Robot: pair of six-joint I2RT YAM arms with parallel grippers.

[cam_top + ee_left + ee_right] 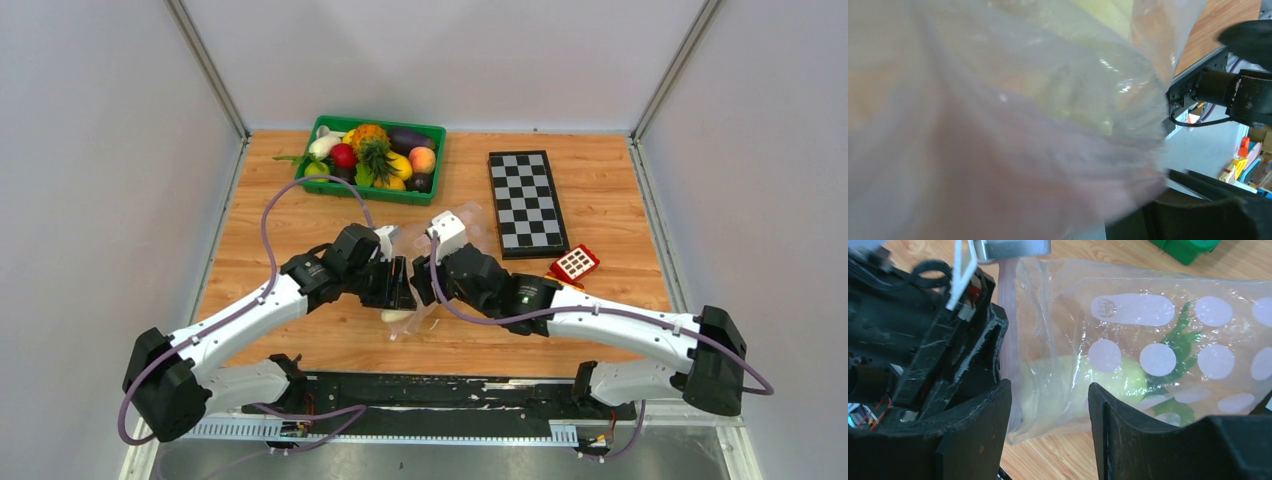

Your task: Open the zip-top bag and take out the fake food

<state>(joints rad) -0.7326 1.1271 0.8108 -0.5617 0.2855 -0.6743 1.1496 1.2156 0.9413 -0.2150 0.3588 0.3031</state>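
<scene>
- Bench [600, 180] is shared by both arms, which are brought together over its middle. The zip-top bag [1063, 325] is found between the two end effectors, crumpled and partly lifted.
- A green tray [400, 194] of toy produce is seen well beyond the left end effector [398, 285], on the far side. Whether any of it came out of the bag cannot be told.
- The task is judged to be at the opening step. Removal is not finished, since pieces are still seen inside the plastic.
- The bag is shown as clear, floppy film printed with pale round dots. It is creased and catches the light. In the left wrist view the film is pressed close over the lens and blurs nearly everything.
- The right end effector [1048, 395] is held wide apart, with the bag just beyond its fingers and nothing gripped.
- The left end effector is set against the bag's edge. Whether it is clamped there cannot be told.
- The pink zip strip [1007, 310] runs along the edge nearest the left end effector. Whether it is parted cannot be made out.
- The fake food [1120, 382] still inside is a pale green rounded piece, with a leafy green piece [1178, 345] beside it, farther from the left end effector.
</scene>
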